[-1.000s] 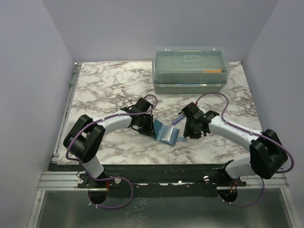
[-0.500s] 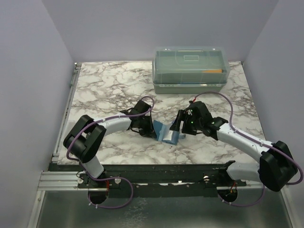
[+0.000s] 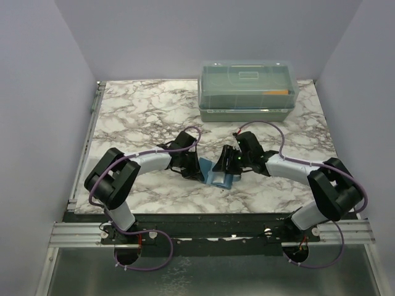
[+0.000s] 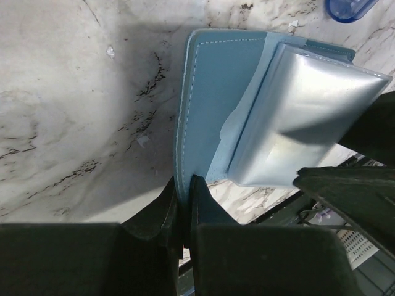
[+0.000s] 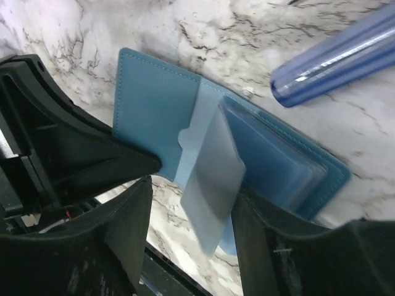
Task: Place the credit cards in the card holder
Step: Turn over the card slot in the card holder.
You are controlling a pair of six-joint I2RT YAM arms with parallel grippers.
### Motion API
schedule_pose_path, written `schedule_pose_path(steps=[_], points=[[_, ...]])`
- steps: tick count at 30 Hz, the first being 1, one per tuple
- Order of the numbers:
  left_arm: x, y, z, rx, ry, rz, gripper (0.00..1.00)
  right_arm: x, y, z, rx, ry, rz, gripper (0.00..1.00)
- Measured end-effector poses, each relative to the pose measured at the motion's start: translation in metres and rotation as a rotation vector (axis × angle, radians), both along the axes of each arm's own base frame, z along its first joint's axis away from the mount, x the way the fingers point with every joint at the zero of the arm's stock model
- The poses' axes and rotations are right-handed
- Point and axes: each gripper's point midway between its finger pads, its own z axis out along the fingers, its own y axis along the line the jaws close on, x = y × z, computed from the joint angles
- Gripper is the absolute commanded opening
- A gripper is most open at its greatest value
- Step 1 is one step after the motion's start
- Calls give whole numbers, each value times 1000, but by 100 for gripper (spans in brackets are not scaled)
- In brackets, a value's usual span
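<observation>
I see the same build on both sides. The left arm (image 3: 151, 161) and the right arm (image 3: 290, 166) have smooth white plastic link shells set between bulky matte-black joint housings. The largest of these are the rounded black shoulder blocks (image 3: 111, 182). A thin purple cable (image 3: 185, 132) loops along the outside of each arm. A second purple cable loop (image 3: 171, 248) hangs below each base, with a touch of red wiring beside it. The left gripper (image 3: 197, 171) and the right gripper (image 3: 220, 165) are black all over. Up close, the left fingers (image 4: 151, 225) are thick matte slabs tapering to wedges. The right fingers (image 5: 126, 234) show the same faintly grainy black plastic.
</observation>
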Motion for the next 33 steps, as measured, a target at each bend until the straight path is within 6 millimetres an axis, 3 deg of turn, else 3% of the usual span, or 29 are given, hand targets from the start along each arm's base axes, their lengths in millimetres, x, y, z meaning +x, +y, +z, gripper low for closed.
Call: schedule_pose_path(steps=[3, 10, 13, 17, 20, 24, 26, 30, 33], points=[[-2, -2, -2, -8, 11, -11, 0, -1, 12, -3, 38, 12, 43, 54], [-5, -6, -1, -31, 26, -35, 0, 4, 47, 14, 198, -5, 110, 57], [-5, -6, 0, -36, 29, -38, 16, 6, 51, 6, 206, 22, 93, 60], [-4, 0, 7, -49, 20, -20, 50, 6, 49, 2, 209, 35, 65, 61], [-5, 13, 15, -56, 14, 11, 61, 5, 46, -4, 202, 44, 43, 60], [-2, 27, 36, -78, -20, 48, 61, 3, 45, -9, 199, 54, 37, 53], [-2, 28, 47, -92, -44, 48, 57, 4, 45, -12, 199, 55, 39, 50], [2, 24, 65, -123, -91, 21, 58, 2, 46, -17, 199, 67, 46, 50], [12, 13, 76, -152, -113, -13, 43, 1, 46, -15, 200, 68, 49, 52]])
